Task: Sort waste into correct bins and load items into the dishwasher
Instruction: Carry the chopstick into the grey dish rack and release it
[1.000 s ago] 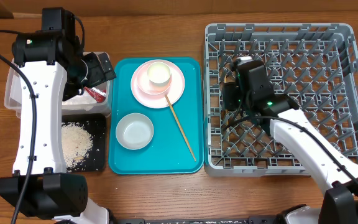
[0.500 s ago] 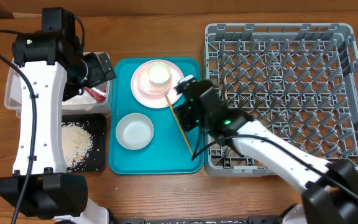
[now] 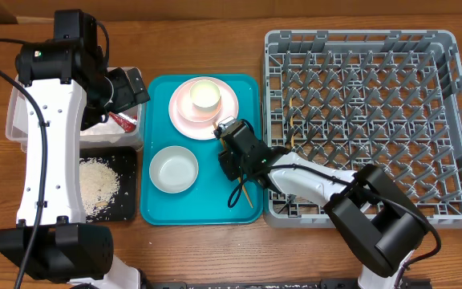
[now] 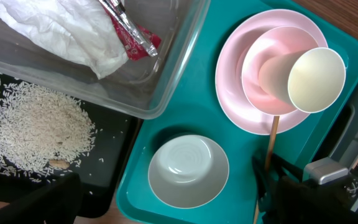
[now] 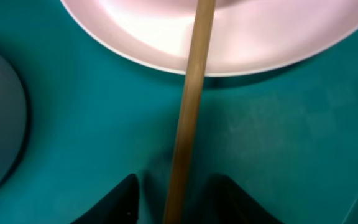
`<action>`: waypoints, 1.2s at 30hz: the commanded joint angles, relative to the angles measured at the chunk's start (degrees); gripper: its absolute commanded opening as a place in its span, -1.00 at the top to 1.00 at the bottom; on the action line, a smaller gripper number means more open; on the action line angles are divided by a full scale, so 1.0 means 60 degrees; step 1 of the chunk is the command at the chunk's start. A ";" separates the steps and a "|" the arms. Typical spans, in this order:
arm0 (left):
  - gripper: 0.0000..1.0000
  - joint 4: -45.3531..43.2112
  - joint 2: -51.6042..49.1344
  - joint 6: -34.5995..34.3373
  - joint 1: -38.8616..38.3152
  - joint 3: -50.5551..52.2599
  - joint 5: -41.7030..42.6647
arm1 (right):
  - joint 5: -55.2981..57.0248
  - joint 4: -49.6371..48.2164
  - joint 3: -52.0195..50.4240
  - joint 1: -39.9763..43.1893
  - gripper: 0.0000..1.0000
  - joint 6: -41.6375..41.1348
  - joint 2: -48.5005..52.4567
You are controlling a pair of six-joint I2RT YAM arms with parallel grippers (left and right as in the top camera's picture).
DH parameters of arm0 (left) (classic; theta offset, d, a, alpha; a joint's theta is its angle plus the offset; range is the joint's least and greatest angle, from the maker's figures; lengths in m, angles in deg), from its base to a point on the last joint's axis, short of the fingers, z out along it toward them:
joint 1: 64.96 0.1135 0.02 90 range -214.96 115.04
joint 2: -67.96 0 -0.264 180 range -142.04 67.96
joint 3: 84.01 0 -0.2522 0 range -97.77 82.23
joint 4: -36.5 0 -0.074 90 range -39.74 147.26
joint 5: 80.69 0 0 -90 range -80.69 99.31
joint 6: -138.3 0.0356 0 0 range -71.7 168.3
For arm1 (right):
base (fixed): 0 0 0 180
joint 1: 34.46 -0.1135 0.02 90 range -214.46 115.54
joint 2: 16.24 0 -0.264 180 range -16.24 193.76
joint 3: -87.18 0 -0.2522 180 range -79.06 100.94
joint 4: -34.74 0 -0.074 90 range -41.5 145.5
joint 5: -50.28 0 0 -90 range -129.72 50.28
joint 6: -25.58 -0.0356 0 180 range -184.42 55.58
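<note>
My right gripper (image 3: 235, 158) is open low over the teal tray, its fingers (image 5: 178, 200) on either side of a wooden chopstick (image 5: 191, 93) that lies by the pale pink plate (image 3: 227, 119). The plate holds a pink bowl (image 4: 263, 62) and a small white cup (image 3: 204, 94). A whitish pale-green bowl (image 3: 174, 169) sits on the tray. Another chopstick (image 3: 294, 128) lies in the grey dish rack (image 3: 359, 48). My left gripper (image 3: 131, 87) is open and empty over the clear tub (image 4: 166, 93), which holds the napkin (image 4: 55, 31) and red wrapper (image 4: 135, 40).
The teal tray (image 3: 155, 210) lies between the bins and the rack. Rice (image 3: 99, 183) is heaped on the black tray (image 3: 127, 210) in front of the tub. The left arm stands over the tub and the black tray.
My right gripper left the rack, swung left to the teal tray and came down around the chopstick. The left arm has not moved.
</note>
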 commanded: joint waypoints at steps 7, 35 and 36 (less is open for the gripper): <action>-1.00 -0.0011 0.0058 0.0076 -0.0004 0.0047 -0.0029 | -0.0856 0.0117 0.0033 -0.0040 0.71 -0.0025 -0.0543; -1.00 -0.0011 0.0058 0.0076 -0.0004 0.0051 -0.0029 | 0.0765 0.3064 0.0317 0.3523 0.92 0.0025 -0.3967; -1.00 -0.0011 0.0058 0.0076 -0.0004 0.0047 -0.0029 | 0.0492 0.3093 0.0317 0.3625 0.92 0.0025 -0.3861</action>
